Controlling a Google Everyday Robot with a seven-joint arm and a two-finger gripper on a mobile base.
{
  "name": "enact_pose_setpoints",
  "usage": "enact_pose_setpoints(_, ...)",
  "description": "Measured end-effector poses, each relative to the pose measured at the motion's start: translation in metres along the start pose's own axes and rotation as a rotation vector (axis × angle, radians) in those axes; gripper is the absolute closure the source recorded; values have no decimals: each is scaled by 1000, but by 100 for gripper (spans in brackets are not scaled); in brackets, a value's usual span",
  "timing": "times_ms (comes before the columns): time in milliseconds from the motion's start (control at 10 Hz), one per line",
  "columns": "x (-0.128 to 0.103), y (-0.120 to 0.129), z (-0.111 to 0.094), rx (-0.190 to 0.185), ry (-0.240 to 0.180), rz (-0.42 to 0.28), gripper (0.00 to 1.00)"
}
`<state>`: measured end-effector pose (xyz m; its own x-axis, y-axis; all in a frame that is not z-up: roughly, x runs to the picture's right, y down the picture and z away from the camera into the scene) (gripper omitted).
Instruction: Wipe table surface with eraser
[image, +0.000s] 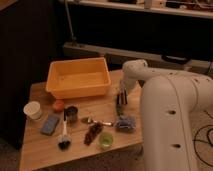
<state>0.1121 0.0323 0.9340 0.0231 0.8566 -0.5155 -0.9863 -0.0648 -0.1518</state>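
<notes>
The light-brown wooden table surface (45, 152) fills the lower left of the camera view. A grey-blue flat rectangular eraser (50, 124) lies near its left side, below a white cup. My gripper (121, 97) hangs from the white arm over the table's right part, pointing down just above a dark green long object (118, 105). The gripper is far to the right of the eraser and holds nothing that I can see.
An orange plastic bin (78, 77) stands at the back of the table. A white cup (33, 110), an orange ball (58, 105), a dark can (71, 113), a brush (64, 136), a green cup (105, 140) and a blue-grey bundle (125, 123) are spread across it.
</notes>
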Motion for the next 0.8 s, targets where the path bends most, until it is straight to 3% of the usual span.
enact_pose_setpoints(200, 30, -1, -7, -12, 19, -36, 100)
enact_pose_setpoints(400, 43, -22, -14, -1, 21, -19, 100)
enact_pose_setpoints(600, 39, -52, -19, 22, 11, 43, 100)
enact_pose_setpoints(800, 17, -80, -24, 41, 3, 91, 100)
